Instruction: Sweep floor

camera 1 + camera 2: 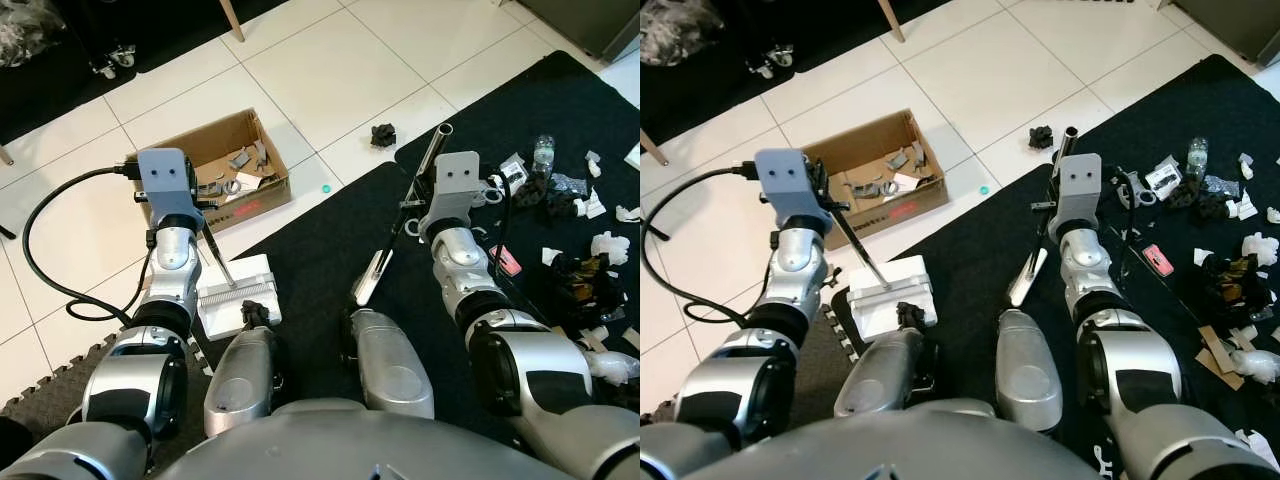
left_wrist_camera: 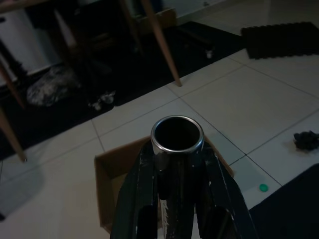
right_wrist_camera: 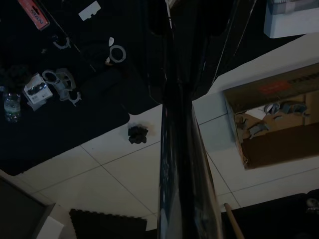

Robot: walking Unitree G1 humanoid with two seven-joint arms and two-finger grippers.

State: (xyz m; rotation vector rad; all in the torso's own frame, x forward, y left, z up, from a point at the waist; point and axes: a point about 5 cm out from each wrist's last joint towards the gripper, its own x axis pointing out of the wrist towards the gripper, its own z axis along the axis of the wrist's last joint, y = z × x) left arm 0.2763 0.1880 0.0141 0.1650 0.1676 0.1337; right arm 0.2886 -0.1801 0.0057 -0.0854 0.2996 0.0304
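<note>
White glazed floor tiles (image 1: 330,60) with thin grey grout cover the far half of our view; a black mat (image 1: 330,250) overlaps them on our right and runs under our legs. Dark interlocking foam edging (image 1: 50,385) sits at our left foot.

Our left end effector (image 2: 174,199) is clamped on a silver metal tube handle (image 2: 177,135), its black fingers (image 2: 137,199) pressed to either side; the tube slants down to a white dustpan (image 1: 238,295) resting on the tile beside the mat edge. Our right end effector (image 1: 1070,200) is closed around a dark metal broom pole (image 1: 432,152), which slopes down to a pale head (image 1: 368,278) lying on the mat between our arms.

Beyond the dustpan stands an open brown cardboard box (image 1: 215,140) holding grey scraps. A crumpled black wad (image 1: 383,134) and a small green cap (image 1: 326,188) lie on tile near the mat. Scattered white and black litter (image 1: 575,215) with a clear plastic bottle (image 1: 543,150) covers the mat to our right. Wooden furniture legs (image 2: 159,40) stand on the tile further out.
</note>
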